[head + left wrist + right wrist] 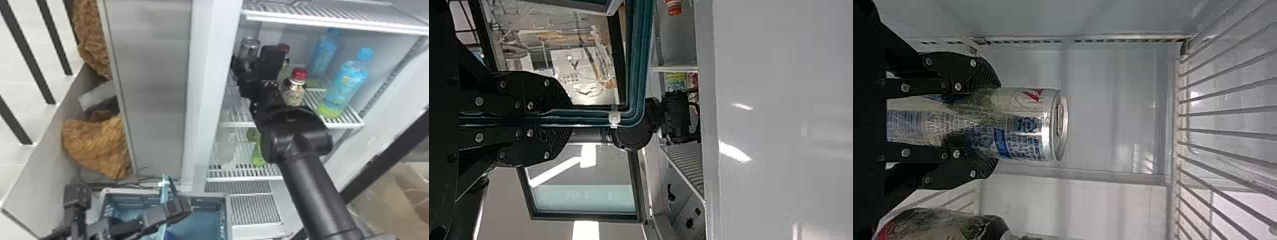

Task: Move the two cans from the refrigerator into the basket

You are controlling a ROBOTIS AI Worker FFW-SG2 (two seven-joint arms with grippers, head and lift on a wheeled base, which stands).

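Your right gripper [253, 61] clasps a can [250, 44] by the shelf's [237, 124] left edge, open room above. Your left gripper [178, 209] is closed on the basket handle [164, 190].

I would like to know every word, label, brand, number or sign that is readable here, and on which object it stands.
No text is readable enough to quote.
Can held by the right gripper: blue print and a red mark, too small to read.
Front red-capped bottle: print too small.
Front blue bottle: print too small.
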